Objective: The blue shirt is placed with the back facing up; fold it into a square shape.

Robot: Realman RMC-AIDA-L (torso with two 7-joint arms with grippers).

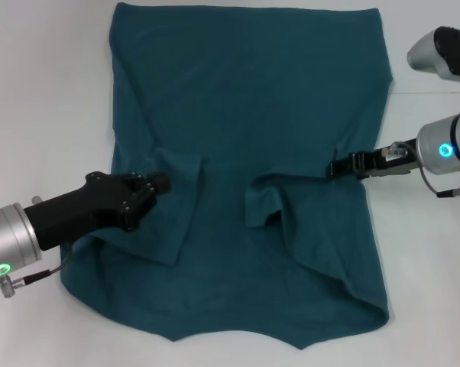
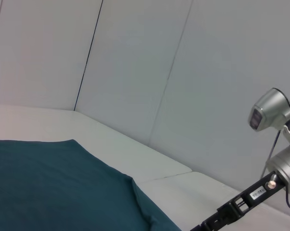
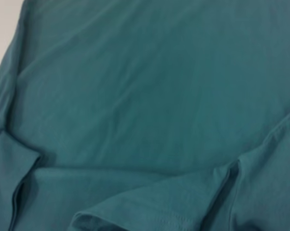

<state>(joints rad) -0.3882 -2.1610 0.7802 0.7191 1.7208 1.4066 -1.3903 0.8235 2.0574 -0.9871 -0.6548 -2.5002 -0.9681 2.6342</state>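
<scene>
The white table carries the blue shirt, spread flat with both sleeves folded inward. The left gripper rests on the left sleeve fold, the right gripper on the right; whether the right one is open or closed or holds anything, and whether the left grips cloth, I cannot tell

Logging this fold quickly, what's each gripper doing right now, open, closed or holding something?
Left gripper: over the blue shirt, left side; closed; whether it holds cloth cannot be told.
Right gripper: at the shirt's right side; state cannot be told.
</scene>
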